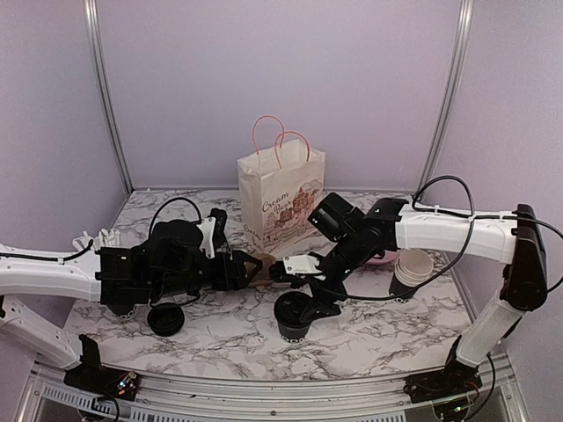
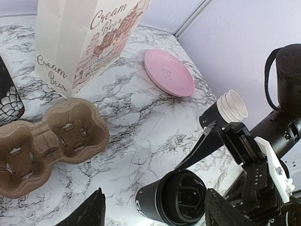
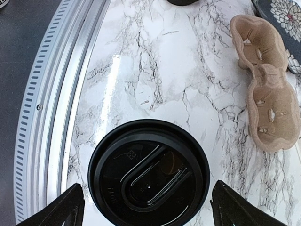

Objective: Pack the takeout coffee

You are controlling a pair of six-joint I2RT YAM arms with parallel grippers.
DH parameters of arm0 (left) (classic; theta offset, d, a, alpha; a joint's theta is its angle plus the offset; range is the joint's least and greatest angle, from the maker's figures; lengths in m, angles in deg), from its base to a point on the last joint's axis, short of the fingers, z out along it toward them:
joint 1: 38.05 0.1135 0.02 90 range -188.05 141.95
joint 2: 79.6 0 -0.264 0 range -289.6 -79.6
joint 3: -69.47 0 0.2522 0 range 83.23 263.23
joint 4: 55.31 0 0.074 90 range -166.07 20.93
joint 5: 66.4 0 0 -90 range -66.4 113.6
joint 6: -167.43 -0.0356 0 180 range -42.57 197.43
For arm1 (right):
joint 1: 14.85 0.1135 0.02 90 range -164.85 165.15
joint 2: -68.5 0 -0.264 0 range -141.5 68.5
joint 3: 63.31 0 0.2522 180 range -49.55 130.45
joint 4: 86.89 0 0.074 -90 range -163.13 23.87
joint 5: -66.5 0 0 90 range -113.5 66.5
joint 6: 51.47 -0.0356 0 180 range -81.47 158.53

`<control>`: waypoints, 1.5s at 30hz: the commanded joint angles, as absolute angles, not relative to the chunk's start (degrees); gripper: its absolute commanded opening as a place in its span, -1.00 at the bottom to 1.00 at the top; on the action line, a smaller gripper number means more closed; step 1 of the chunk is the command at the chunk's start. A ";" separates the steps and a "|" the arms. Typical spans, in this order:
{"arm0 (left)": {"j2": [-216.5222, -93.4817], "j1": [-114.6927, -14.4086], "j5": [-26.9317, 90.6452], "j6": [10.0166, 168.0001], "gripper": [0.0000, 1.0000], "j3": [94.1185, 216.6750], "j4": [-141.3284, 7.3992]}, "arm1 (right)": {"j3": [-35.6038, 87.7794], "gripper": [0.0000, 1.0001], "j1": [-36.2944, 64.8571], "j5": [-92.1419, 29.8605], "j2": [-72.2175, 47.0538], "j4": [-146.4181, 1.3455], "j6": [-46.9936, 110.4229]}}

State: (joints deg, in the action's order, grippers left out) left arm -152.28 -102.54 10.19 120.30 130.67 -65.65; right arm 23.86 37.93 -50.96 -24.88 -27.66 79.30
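While the right gripper (image 3: 148, 190) hangs over the lidded coffee cup (image 3: 148, 176), its two fingers (image 3: 61, 212) are spread wider than the round black lid, one on each side. They do not seem to press it, so this gripper is open and grips nothing. The cup stands upright on the marble table (image 3: 188, 70), directly below and between these fingers. Far ahead of the right finger lies the brown cup carrier (image 3: 268, 108), flat on the table and well apart from the cup.

The left gripper (image 2: 157, 219) also has its fingers (image 2: 89, 212) wide apart, and nothing is held between them. Just ahead of them stands the same cup, with the right gripper's fingers around it. The carrier lies ahead and to the left of the left finger, and behind it the paper bag (image 2: 80, 42) stands upright. Further ahead is a pink plate (image 2: 169, 73). Ahead of the right finger is a stack of open cups (image 2: 225, 108), black at the bottom and white above. A loose black lid (image 1: 165, 318) lies on the table behind the left fingers, beside that arm.
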 commanded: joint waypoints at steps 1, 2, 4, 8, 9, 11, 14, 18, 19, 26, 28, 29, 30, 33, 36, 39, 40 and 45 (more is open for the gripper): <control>-151.49 -102.47 7.50 120.21 0.47 129.16 -68.19 | 26.35 0.82 38.72 -49.65 -25.67 -26.10 80.08; -151.52 -102.47 7.51 120.39 0.47 128.97 -68.19 | 26.31 0.80 38.88 -49.31 -25.78 -25.99 80.10; -151.64 -102.46 7.51 120.30 0.47 128.72 -68.19 | 26.31 0.78 39.30 -48.69 -26.01 -25.73 80.34; -151.73 -102.39 7.34 120.16 0.47 128.48 -68.19 | 26.40 0.72 40.02 -47.63 -26.48 -25.50 80.50; -151.77 -102.39 7.34 120.14 0.47 128.49 -68.19 | 26.45 0.70 40.12 -47.41 -26.65 -25.48 80.46; -151.77 -102.26 7.34 120.17 0.47 128.36 -68.19 | 26.60 0.70 40.55 -46.52 -27.21 -25.49 80.25; -151.80 -102.14 7.49 120.23 0.47 128.14 -68.19 | 26.88 0.69 40.94 -45.41 -28.04 -25.47 80.03; -151.68 -102.20 7.51 120.36 0.48 127.64 -68.19 | 27.69 0.58 41.00 -44.90 -28.94 -25.31 79.64; -151.72 -102.14 7.51 120.40 0.48 127.54 -68.19 | 27.97 0.53 41.05 -44.97 -29.04 -25.13 79.66; -150.85 -101.99 7.35 120.16 0.48 127.44 -68.70 | 29.64 0.39 40.90 -45.43 -27.19 -23.13 79.72; -150.66 -101.83 7.17 119.98 0.48 127.44 -68.72 | 29.56 0.39 40.05 -45.11 -26.43 -22.97 79.58; -150.61 -101.78 7.24 119.87 0.48 127.48 -68.72 | 29.56 0.39 39.19 -45.30 -26.08 -22.91 79.57; -150.56 -101.71 7.29 119.72 0.48 127.60 -68.78 | 29.67 0.39 38.12 -45.65 -25.77 -22.80 79.53; -150.59 -101.55 7.45 119.45 0.48 127.78 -68.80 | 31.08 0.39 31.78 -47.90 -25.14 -22.51 79.13; -150.76 -101.51 7.50 119.20 0.48 127.92 -68.80 | 33.64 0.39 25.24 -49.10 -25.09 -22.50 78.51; -150.94 -101.42 7.67 119.01 0.48 128.09 -68.80 | 36.86 0.39 20.06 -48.88 -25.77 -23.20 77.31; -151.02 -101.42 7.74 119.00 0.48 128.23 -68.80 | 37.98 0.39 18.68 -48.10 -26.20 -23.70 76.62; -151.46 -101.33 8.13 119.00 0.48 128.63 -68.80 | 42.20 0.40 15.16 -41.65 -29.05 -27.59 73.85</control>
State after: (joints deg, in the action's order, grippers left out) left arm -152.00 -101.73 8.09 119.80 128.05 -67.72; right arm 38.66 16.27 -46.05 -27.29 -24.14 76.90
